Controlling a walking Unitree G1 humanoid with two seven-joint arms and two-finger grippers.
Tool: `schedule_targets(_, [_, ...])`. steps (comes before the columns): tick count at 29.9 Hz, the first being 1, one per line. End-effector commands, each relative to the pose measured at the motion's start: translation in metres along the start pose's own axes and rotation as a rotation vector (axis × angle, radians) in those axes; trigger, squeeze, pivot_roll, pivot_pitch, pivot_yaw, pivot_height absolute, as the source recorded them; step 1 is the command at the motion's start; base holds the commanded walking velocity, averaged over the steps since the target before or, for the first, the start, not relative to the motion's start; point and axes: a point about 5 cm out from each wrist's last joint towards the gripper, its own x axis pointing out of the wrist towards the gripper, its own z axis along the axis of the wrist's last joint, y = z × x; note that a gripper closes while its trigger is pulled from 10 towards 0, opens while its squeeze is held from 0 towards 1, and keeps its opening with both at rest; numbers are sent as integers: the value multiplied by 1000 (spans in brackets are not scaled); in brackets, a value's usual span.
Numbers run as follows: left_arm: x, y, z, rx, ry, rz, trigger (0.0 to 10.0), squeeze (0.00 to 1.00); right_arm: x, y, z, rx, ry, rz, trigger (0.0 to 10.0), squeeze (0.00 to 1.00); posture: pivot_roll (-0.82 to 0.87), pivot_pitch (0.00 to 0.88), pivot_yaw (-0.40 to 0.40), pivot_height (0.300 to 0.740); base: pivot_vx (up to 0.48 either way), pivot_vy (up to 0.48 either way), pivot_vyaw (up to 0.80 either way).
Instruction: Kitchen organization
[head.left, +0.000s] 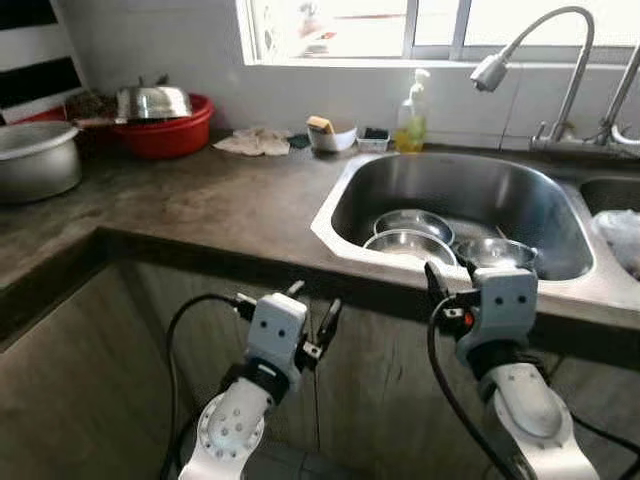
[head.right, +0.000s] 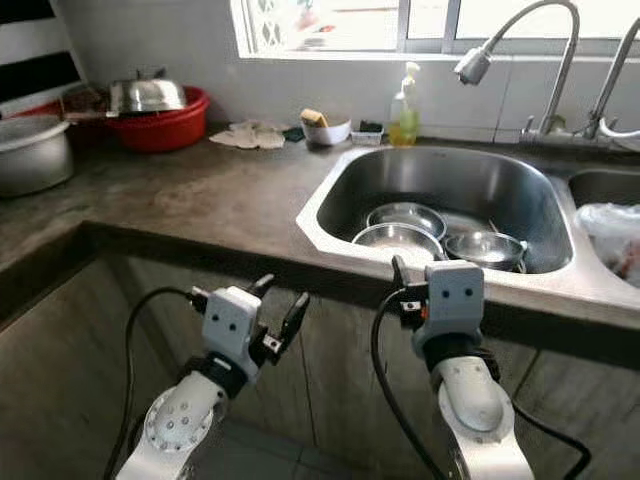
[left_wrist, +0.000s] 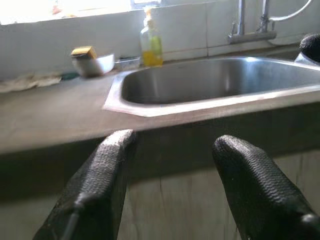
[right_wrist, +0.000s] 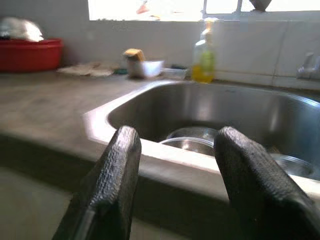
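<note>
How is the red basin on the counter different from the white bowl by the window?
The red basin is much larger than the white bowl. The basin holds a shiny steel lidded pot; the bowl holds a yellow sponge. The basin sits far left, the bowl beside the sink. Both rest against the back wall.

text: none legible | soap bottle (head.left: 411, 118): label unreadable | other surfaces: no readable signs or numbers

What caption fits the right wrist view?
Open right gripper held empty before the sink rim, steel bowls in the basin, soap bottle behind.
</note>
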Motion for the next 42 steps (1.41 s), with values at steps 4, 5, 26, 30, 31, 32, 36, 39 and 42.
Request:
schedule_targets(4, [1,0,3,-5,-10,13,10000,0,1,3,1,0,-7,26,10000,0,60,0,-19,740,-306,0,400])
schedule_targets(5, [1,0,3,-5,-10,13,10000,0,1,4,1,2,-4,27,10000,0,60,0,-18,740,-304,0,0])
schedule_targets(26, [-9,-3,-5,-37,30,16,10000,0,-16,12,-25,-9,114,96,10000,0,62,12,-18,740,-313,0,0])
schedule_targets(30, [-19,-11,-12,-64,90,-32,10000,0,-25,18,-35,-11,161,132,10000,0,66,15,-21,740,-71,0,0])
schedule_targets(31, [-22,-14,-14,-77,103,-49,10000,0,-28,19,-36,-10,169,138,10000,0,64,20,-16,740,0,0,0])
schedule_targets(32, [-23,-16,-16,-80,122,-60,10000,0,-29,19,-37,-16,173,144,10000,0,63,19,-17,740,0,0,0])
schedule_targets(36, [-33,-25,-26,-139,205,-109,10000,0,-34,23,-44,-27,202,164,10000,0,64,25,-17,740,0,0,0])
schedule_targets(39, [-34,-26,-28,-161,222,-114,10000,0,-36,24,-48,-24,222,170,10000,0,65,29,-17,740,0,0,0])
schedule_targets(42, [-36,-27,-29,-184,237,-123,10000,0,-37,25,-53,-13,240,167,10000,0,63,34,-14,740,0,0,0])
